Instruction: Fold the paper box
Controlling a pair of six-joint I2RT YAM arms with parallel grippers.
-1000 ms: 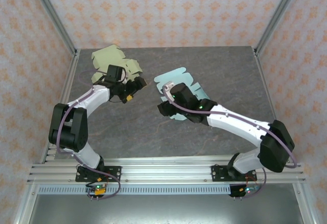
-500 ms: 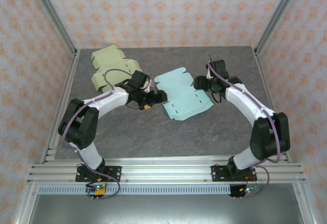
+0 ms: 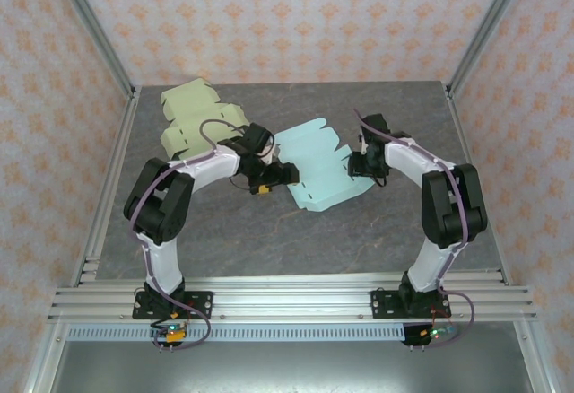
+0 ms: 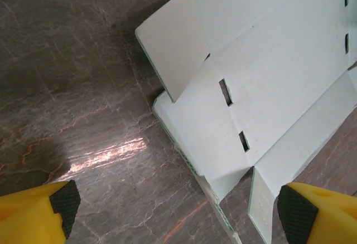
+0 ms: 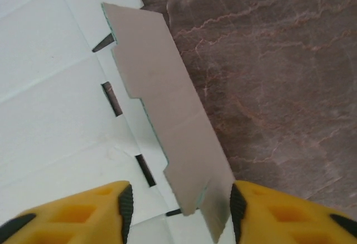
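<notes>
Left arm and right arm both stretch forward from their bases and curl inward, elbows flared out to the sides, wrists facing each other. The left gripper points right, its yellow fingers spread wide apart. The right gripper points left and tips downward, jaws partly apart with a clear gap between the black pads.

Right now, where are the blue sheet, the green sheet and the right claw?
blue sheet (image 3: 318, 164), top view, its flat middle panel.
green sheet (image 3: 184, 106), top view, its far panel.
right claw (image 5: 179, 200), right wrist view, midway between its fingertips.
</notes>
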